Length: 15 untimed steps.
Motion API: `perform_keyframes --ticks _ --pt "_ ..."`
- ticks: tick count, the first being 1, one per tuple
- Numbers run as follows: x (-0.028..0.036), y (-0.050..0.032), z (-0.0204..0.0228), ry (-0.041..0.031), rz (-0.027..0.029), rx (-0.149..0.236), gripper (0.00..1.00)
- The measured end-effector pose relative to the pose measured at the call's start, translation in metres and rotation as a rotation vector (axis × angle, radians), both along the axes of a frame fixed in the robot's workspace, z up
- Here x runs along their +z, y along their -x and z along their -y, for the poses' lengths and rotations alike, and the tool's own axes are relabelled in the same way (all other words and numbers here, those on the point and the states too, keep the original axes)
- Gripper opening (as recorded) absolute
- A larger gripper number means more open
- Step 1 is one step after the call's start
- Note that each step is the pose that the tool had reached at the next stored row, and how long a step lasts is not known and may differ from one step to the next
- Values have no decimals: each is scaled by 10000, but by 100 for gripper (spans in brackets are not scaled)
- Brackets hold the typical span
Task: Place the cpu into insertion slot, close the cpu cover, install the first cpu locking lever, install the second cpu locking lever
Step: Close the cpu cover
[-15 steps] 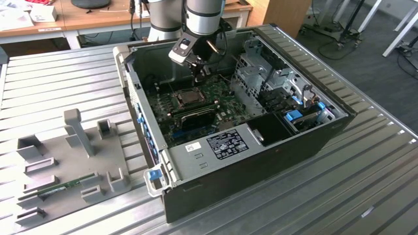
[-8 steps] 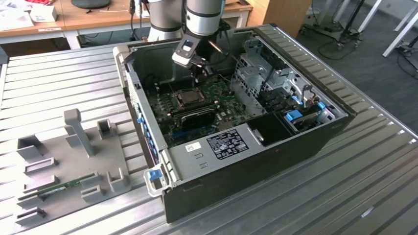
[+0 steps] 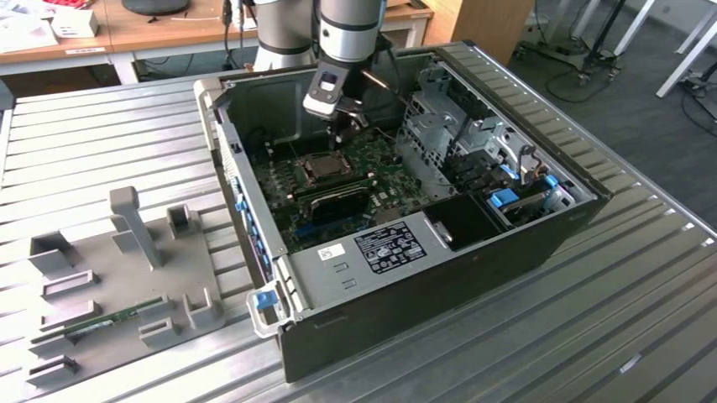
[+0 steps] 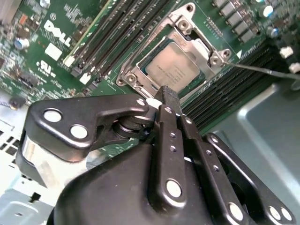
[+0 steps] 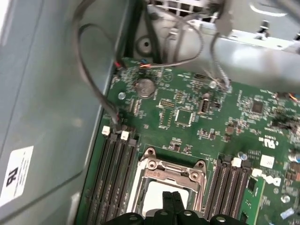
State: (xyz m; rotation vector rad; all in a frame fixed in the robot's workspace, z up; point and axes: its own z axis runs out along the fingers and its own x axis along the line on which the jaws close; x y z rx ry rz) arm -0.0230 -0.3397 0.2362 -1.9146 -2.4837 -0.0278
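- Silvery-tan cpu [image 4: 174,69] is sitting flat in the insertion slot [image 5: 154,171], just past the tips of the claw [image 4: 165,93] in both wrist views.
- Claw's two black fingers are pressed together, with nothing pinched between them.
- The tips hang right at the near edge of the slot. Honestly can't tell if they're touching the metal rim or just hovering over it.
- The cpu cover [image 4: 149,49] lies flat around the chip, and the cpu's face shows through the cut-out middle.
- A thin metal rod [image 4: 262,70] runs out from a far corner of the slot, heading away from the claw over the black memory slots [image 4: 234,79].
- More of those long slots sit on the other side too, so the claw points between two banks of them.
- In the exterior view the claw [image 3: 349,126] is down inside the open computer case [image 3: 448,277], with the slot on the green board [image 3: 381,155] just beneath it.
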Motion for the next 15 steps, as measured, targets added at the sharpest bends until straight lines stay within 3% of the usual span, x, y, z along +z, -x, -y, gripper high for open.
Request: perform_keyframes --ticks 15 --pt "-14 0 0 1 0 2680 10"
